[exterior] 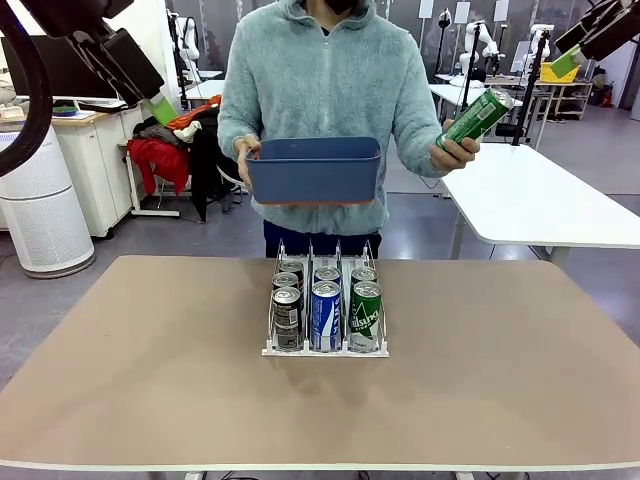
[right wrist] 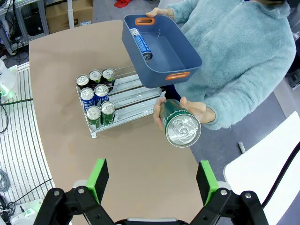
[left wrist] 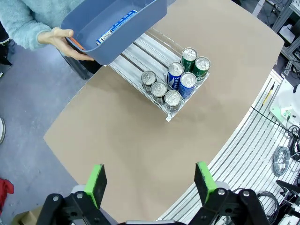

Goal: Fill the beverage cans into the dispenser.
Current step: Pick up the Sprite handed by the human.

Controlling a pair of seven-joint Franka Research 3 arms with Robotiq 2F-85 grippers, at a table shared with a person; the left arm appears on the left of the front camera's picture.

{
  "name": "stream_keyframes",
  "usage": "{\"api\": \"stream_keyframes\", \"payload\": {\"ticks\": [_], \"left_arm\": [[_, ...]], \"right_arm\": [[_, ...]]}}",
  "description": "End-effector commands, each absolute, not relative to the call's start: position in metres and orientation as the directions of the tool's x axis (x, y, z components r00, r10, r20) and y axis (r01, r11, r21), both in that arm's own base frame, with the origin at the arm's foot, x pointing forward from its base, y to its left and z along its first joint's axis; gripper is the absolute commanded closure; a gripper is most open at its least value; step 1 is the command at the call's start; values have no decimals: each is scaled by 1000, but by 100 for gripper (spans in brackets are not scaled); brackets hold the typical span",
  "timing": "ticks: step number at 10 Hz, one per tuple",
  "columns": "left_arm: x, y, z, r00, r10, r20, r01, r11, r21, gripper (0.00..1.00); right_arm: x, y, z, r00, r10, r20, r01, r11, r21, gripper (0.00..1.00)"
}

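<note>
Dispenser: the dispenser [exterior: 325,351] stands on the table [exterior: 140,390], midway between the left and right edges. Its front lip faces the near edge and its back end points to the far edge, where the person stands.
Loaded: seven cans stand upright, crowded against the front lip. There are three black cans [exterior: 287,312] in the robot's left lane, two blue-and-white cans [exterior: 326,312] in the middle lane and two green cans [exterior: 365,312] in the right lane.
Room left: the rear of every lane is bare.
Waiting can: a tilted green can [right wrist: 180,124] is in the person's hand [exterior: 456,150], beyond the far edge towards the right, well apart from the dispenser.
Bin: the person's other hand holds the dark blue bin [exterior: 313,170] above the far edge, behind the dispenser. One loose can [right wrist: 140,43], blue and white, lies inside it.
Left claw: the left claw [left wrist: 151,180] hangs high over the table, its fingers spread, carrying nothing.
Right claw: the right claw [right wrist: 152,180] is likewise spread and empty, and it faces the offered green can.
Progress: the task looks well along. At least those two cans are not yet loaded.
</note>
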State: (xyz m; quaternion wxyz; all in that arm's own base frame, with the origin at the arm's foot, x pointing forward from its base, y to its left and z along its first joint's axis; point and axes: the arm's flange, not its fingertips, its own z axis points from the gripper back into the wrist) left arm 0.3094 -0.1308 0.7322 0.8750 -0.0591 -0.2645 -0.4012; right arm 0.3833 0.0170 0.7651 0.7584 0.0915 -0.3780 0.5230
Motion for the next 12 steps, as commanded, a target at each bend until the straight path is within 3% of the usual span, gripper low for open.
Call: {"api": "stream_keyframes", "payload": {"ticks": [1,5,8,12], "left_arm": [[308,-129,732,539,-672,508,735,670,105,0],[308,-129,732,539,-672,508,735,670,105,0],[308,-129,732,539,-672,508,735,670,105,0],[308,-129,732,539,-672,508,735,670,105,0]], "right_arm": [[383,17,764,167,728,665,-863,434,-258,0],[393,17,765,138,736,663,-889,387,-244,0],[397,22,771,191,734,652,-903,392,-177,0],[398,26,764,180,744,644,-894,397,-209,0]]}}
